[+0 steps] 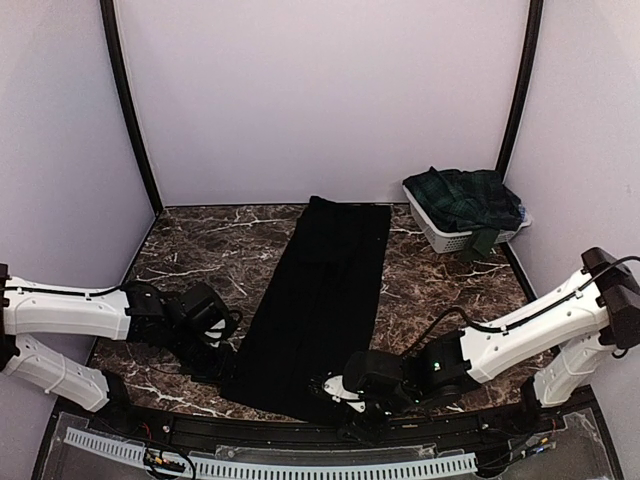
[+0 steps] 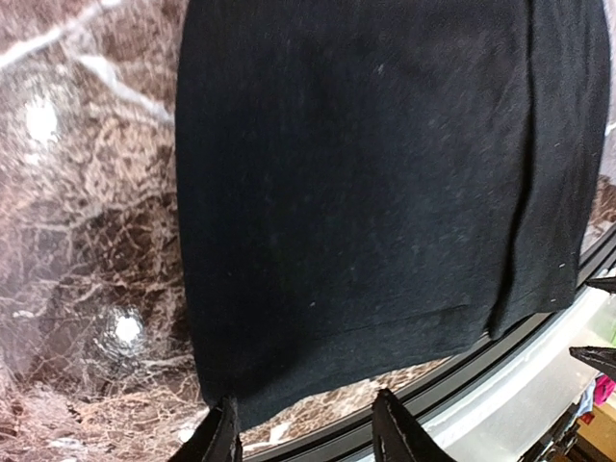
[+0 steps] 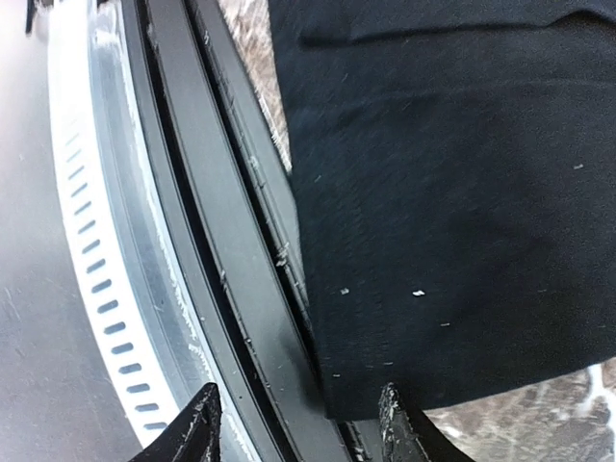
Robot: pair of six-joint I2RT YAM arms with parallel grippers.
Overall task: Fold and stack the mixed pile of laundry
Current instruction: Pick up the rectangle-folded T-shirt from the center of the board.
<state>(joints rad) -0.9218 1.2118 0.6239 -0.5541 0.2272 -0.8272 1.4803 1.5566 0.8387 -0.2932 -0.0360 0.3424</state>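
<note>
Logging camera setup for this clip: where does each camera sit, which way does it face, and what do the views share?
Top external: high behind the arm bases, looking down and forward over the marble table, black cloth and white basket holding the tartan skirt; both arms show.
Left wrist: above the cloth's near left corner, looking down; left gripper open at the bottom.
Right wrist: above the near right corner, looking down; right gripper open at the bottom.
Shared: both wrist views show the cloth's near hem and the edge rail.

Soft even light; glare spots on marble table; black cloth underexposed.
</note>
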